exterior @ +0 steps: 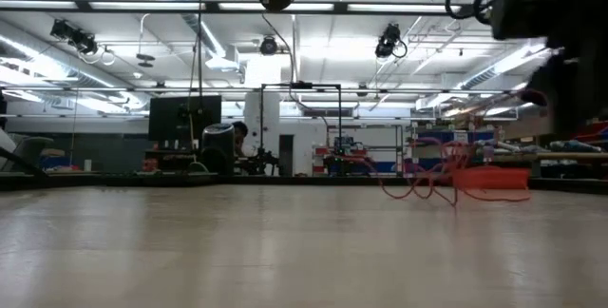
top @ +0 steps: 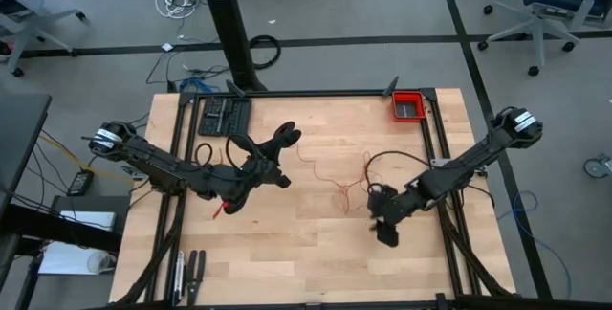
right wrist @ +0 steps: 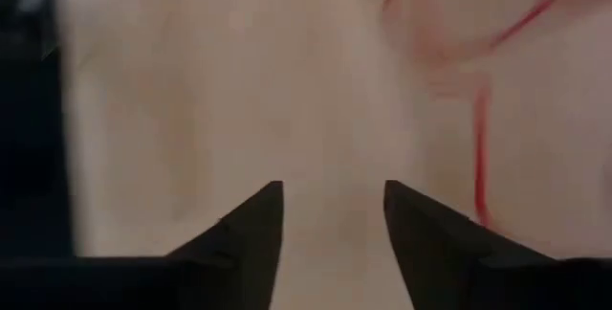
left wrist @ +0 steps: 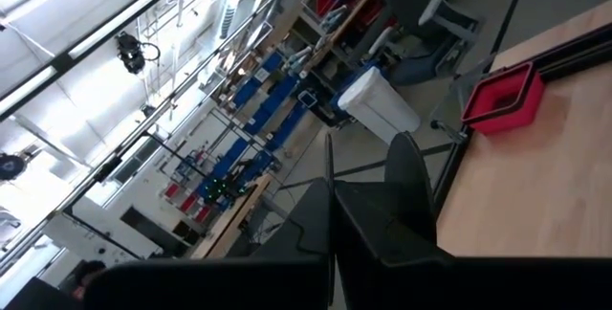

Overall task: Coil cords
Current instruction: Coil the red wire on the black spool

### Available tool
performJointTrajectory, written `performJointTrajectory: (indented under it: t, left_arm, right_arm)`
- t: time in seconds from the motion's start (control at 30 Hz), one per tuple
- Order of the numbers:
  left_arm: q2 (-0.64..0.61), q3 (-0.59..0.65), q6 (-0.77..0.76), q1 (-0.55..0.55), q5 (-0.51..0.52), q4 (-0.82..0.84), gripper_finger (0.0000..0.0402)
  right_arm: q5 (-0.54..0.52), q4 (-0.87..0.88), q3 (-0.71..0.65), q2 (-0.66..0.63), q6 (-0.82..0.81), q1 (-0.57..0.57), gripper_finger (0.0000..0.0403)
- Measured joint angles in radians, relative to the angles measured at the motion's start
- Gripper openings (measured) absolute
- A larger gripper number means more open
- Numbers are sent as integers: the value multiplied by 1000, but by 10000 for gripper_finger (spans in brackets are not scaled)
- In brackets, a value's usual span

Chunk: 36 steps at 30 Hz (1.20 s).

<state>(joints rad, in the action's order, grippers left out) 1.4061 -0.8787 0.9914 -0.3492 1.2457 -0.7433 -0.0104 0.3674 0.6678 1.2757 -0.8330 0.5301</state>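
The thin red cord [top: 330, 188] lies in slack waves on the wooden table between my two grippers; it also shows in the low view [exterior: 429, 177] and the right wrist view [right wrist: 480, 157]. My left gripper [top: 285, 138] is held level above the table, left of centre, fingers shut [left wrist: 330, 229]. One end of the cord [top: 298, 155] runs up close to its tips. A short red piece [top: 222, 205] shows beside that arm's wrist. My right gripper [top: 387, 229] points slantwise down at the table, open [right wrist: 335, 200], with the cord beside it and nothing between its fingers. My left gripper is shut, and the cord's end [top: 298, 155] reaches close to its fingertips. I cannot tell whether the fingers touch the cord; its own wrist view shows no cord between them.
A red bin [top: 408, 106] stands at the far right corner, and a black tray [top: 223, 116] at the far left. A black cable loop [top: 402, 160] arches over the right arm. Dark tools [top: 191, 272] lie at the near left. Black rails [top: 442, 157] run along the table's sides.
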Motion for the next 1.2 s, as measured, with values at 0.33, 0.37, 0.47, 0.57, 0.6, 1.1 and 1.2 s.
performJointTrajectory:
  t: [0.33,0.37,0.47,0.57,0.6,1.1,1.2]
  left_arm:
    - [0,0,0,0,0,-26,10]
    - [0,0,-1,0,0,-30,10]
    - [0,0,-20,0,0,-39,10]
    - [0,0,-27,0,0,-83,10]
    - [-1,0,-27,0,0,-87,10]
    - [-1,0,-1,0,0,-103,10]
    - [-1,0,-1,0,0,-101,10]
  right_arm:
    - [-196,-163,0,-58,188,-31,196]
    - [-263,-168,0,-60,213,-42,193]
    - [-362,-160,0,-45,312,-92,185]
    - [-365,-157,0,-7,387,-165,179]
    - [-365,-155,0,8,415,-190,177]
    - [-315,-127,0,191,706,-335,166]
    - [-364,-132,0,208,731,-328,159]
